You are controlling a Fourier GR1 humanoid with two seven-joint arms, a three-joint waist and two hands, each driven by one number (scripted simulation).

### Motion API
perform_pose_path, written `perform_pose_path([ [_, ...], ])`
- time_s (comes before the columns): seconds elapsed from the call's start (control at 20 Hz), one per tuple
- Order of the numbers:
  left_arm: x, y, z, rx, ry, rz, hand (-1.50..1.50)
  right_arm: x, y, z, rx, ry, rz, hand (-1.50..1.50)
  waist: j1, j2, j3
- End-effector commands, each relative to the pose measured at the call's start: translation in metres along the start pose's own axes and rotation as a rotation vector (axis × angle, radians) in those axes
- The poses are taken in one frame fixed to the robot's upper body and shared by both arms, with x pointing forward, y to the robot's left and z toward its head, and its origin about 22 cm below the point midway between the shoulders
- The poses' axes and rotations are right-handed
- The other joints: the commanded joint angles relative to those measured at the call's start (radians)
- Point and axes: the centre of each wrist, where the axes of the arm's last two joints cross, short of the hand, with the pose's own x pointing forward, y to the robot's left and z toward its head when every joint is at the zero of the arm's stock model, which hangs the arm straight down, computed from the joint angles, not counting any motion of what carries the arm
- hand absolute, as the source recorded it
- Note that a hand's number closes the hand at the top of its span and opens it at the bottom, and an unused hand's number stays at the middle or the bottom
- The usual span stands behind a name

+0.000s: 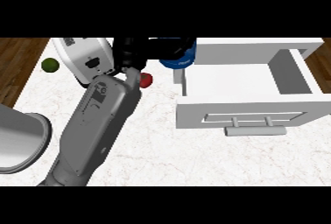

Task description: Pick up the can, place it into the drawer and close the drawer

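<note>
Marbled counter [161,153] is being viewed from steeply above. A white drawer [294,74] is being shown pulled open at the right, with its bar handle [255,130] on the near front panel. A grey forearm [97,127] is being extended from the lower left toward the drawer's far left corner. A grey round part [19,140] is being cut off at the left edge, and what it is cannot be told. A white casing [87,54] is being seen just left of the wrist.

The left hand [139,50] is being kept curled round the blue can [179,60], which is being held at the drawer's left wall near the back, not yet clearly over the floor. The right hand is not being shown. A red item [146,80] is being half hidden by the wrist, and a green fruit [50,64] is lying well apart at the far left.

Step judged: carrying to the drawer. The can is probably best moved further right until the wall is cleared, lowered upright, and only then released. Clipping that wall is being judged the main risk. The front panel is then to be pushed in.

Writing: a pale patch is being made out on the can, and dark marks on the forearm and casing. Nothing is being read.
</note>
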Motion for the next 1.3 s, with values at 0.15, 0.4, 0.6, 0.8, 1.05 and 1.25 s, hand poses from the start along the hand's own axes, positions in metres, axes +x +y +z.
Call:
perform_pose_path([
  [0.15, 0.005, -0.030, -0.025, -0.003, -0.010, -0.025, 1.50, -0.006, -0.014, -0.005, 0.007, -0.006, -0.003, -1.50, -0.010, 0.003, 0.000],
  [0.4, 0.027, -0.053, -0.039, -0.013, 0.023, -0.032, 1.50, -0.004, 0.008, 0.001, 0.013, -0.008, 0.002, -1.50, -0.010, 0.003, 0.000],
  [0.6, 0.016, -0.064, -0.043, -0.008, 0.010, -0.044, 1.50, 0.008, 0.006, -0.001, 0.025, -0.007, -0.015, -1.50, -0.022, 0.005, 0.000],
  [0.8, 0.020, -0.077, -0.046, 0.000, 0.038, -0.055, 1.50, 0.003, 0.008, 0.000, 0.012, -0.022, 0.000, -1.50, -0.026, 0.005, 0.001],
  [1.05, -0.005, -0.081, -0.037, -0.012, 0.037, -0.074, 1.50, 0.003, 0.013, -0.011, 0.029, -0.025, -0.006, -1.50, -0.040, 0.009, 0.001],
  [1.25, 0.000, -0.084, -0.047, 0.003, 0.056, -0.095, 1.50, 0.006, 0.004, -0.005, 0.028, -0.019, 0.004, -1.50, -0.042, 0.010, 0.001],
])
